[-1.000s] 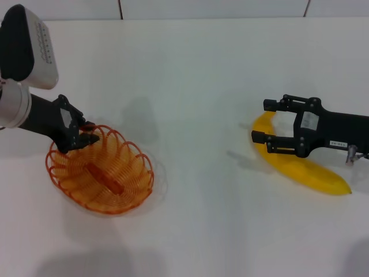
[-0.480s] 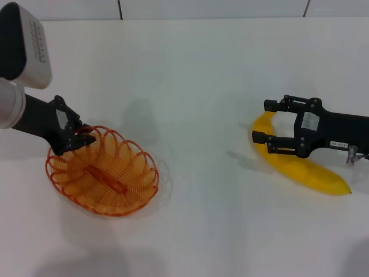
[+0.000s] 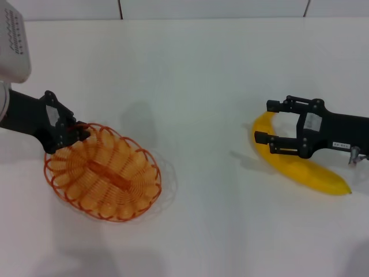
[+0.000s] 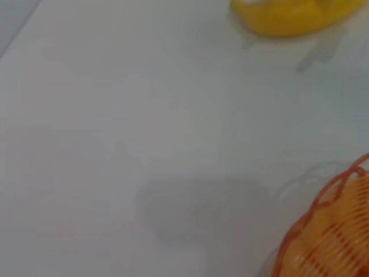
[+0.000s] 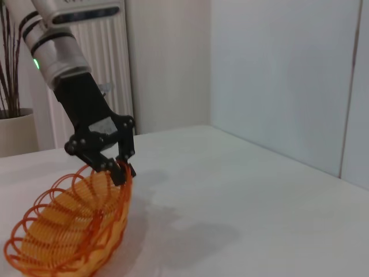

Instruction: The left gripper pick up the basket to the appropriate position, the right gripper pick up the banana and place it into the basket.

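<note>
left gripper (image 3: 78,134) | fingers clamped on basket (image 3: 104,172) rim at 10 o'clock to carry it | right gripper (image 3: 271,122) | fingers apart, held above banana (image 3: 300,164) on counter (image 3: 190,75), ready to grab

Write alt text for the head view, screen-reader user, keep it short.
On a white table, the left gripper clamps the rim of an orange wire basket and holds it tilted, at the robot's left. At the right, the right gripper sits open, above one end of a yellow banana that lies on the table.
</note>
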Controlling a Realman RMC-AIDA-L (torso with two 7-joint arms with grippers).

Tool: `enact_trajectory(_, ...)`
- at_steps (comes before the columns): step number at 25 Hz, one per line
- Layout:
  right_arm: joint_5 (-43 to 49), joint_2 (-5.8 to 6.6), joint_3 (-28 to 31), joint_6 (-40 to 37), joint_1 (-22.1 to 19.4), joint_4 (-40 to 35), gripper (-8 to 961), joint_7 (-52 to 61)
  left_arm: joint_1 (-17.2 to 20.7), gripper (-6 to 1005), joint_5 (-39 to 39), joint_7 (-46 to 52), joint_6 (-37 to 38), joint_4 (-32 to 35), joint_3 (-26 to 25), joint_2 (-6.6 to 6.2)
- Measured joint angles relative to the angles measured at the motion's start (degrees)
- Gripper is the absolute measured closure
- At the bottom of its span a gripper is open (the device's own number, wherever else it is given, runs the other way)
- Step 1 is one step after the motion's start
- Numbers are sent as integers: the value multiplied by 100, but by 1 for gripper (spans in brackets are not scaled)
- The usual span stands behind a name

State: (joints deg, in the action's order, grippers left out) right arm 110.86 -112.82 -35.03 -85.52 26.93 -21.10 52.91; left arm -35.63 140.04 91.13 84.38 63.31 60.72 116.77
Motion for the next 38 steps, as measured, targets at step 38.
enact_trajectory(38,-74,-52,-3,37,193,9,165,-2,-1381,927,-419,562,-1465,-3201,-1790,7)
